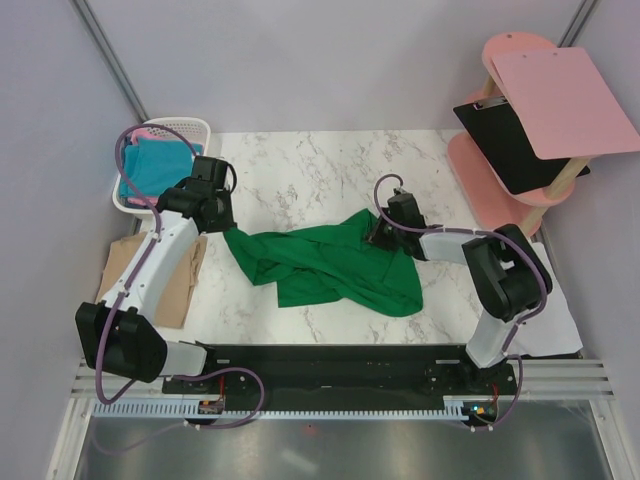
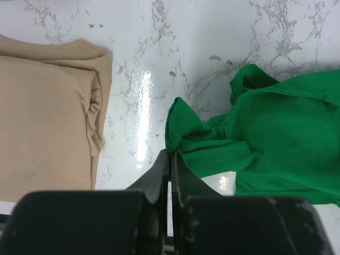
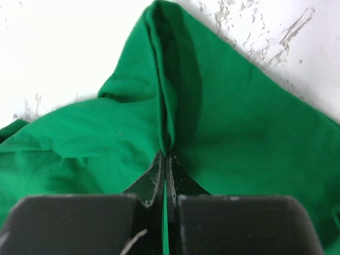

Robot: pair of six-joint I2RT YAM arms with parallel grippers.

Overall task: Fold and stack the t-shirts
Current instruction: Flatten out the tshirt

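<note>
The bright green t-shirt (image 1: 330,265) lies crumpled in the middle of the marble table. My left gripper (image 1: 224,218) is shut at the shirt's left corner. In the left wrist view its tips (image 2: 171,154) pinch the edge of the green cloth (image 2: 276,138). My right gripper (image 1: 383,232) is shut on a raised fold at the shirt's upper right. In the right wrist view its tips (image 3: 166,155) show green cloth (image 3: 239,133) running between the jaws. A folded tan t-shirt (image 1: 160,275) lies flat at the left, and it also shows in the left wrist view (image 2: 48,117).
A white basket (image 1: 195,128) at the back left holds a teal-blue shirt (image 1: 160,165) and a pink one (image 1: 150,132). A pink stand (image 1: 500,190) with a black clipboard (image 1: 510,140) is at the back right. A white paper sheet (image 1: 550,320) lies by the right arm.
</note>
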